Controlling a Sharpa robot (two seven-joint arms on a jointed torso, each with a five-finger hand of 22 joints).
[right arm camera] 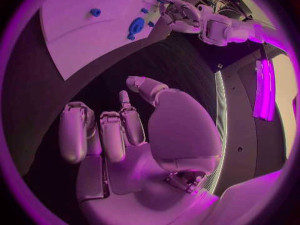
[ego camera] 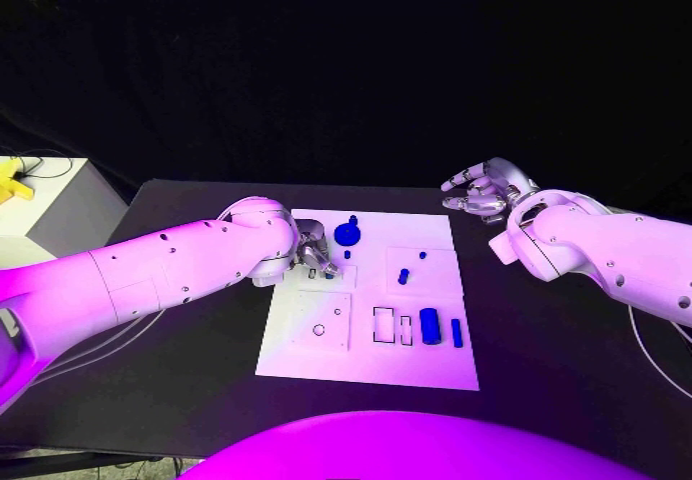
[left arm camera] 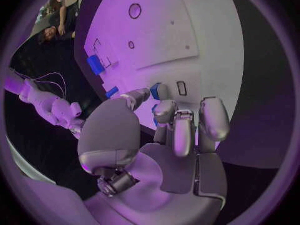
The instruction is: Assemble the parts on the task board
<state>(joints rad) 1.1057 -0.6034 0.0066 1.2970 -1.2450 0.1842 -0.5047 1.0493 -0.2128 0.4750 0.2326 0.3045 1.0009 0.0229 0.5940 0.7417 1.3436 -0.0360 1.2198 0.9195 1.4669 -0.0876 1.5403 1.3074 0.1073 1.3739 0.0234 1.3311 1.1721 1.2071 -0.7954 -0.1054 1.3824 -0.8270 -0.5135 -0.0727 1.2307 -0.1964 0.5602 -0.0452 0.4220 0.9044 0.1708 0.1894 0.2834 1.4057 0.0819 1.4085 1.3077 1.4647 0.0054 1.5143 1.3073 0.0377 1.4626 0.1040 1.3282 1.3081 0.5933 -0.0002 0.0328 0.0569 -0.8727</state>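
White plate, blue pieces: the task board (ego camera: pixel 289 360) lies in the middle of the black table (ego camera: pixel 548 350), and by the look of it the assembly is far from finished. A round blue part (ego camera: pixel 348 234) sits near the board's far edge. A small blue part (ego camera: pixel 404 276) rests in the middle panel, and it cannot be told whether it is seated. A thick blue cylinder (ego camera: pixel 430 321) and a thin blue bar (ego camera: pixel 457 332) lie loose beside the outlined slots (ego camera: pixel 385 325) on the near right, which look unfilled. The two round holes (ego camera: pixel 320 329) on the near left stand open too.

The left hand (ego camera: pixel 313 258) is over the board's far left area, fingers curled down toward the surface. In the left wrist view its fingertips (left arm camera: pixel 164 110) close around a small blue piece (left arm camera: pixel 155 90) right at the board; it appears to pinch it, though how firm the hold is, is hard to judge.

The right hand (ego camera: pixel 486 188) hovers off the board, beyond its far right corner and above the table, fingers loosely curled and apart, holding nothing.
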